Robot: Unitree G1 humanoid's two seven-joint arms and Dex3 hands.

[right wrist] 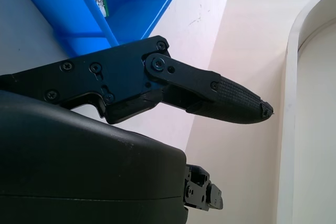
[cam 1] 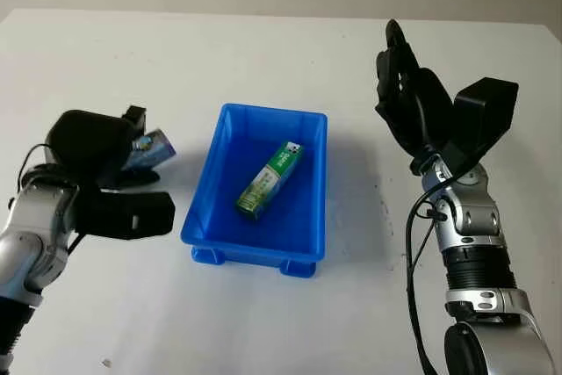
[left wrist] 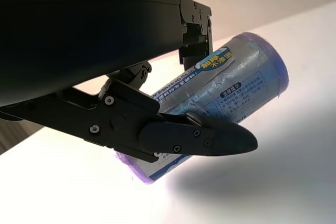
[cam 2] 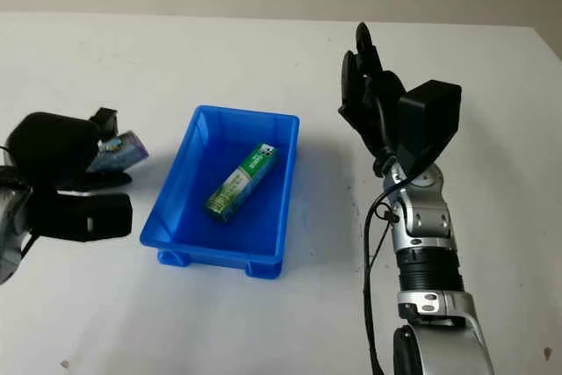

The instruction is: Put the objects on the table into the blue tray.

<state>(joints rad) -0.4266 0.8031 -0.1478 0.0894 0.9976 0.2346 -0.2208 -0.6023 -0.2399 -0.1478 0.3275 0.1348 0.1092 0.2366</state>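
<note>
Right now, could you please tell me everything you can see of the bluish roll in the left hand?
The bluish roll is a short cylinder wrapped in glossy, crinkled blue-purple film, with a white and blue printed label along its side. It lies tilted in the left hand, whose black fingers close around its middle. It sits left of the blue tray, outside it, just above the white table.

The left robot hand (cam 1: 97, 151) hides part of the purple-blue roll (cam 1: 151, 148); its label print is partly readable.
</note>
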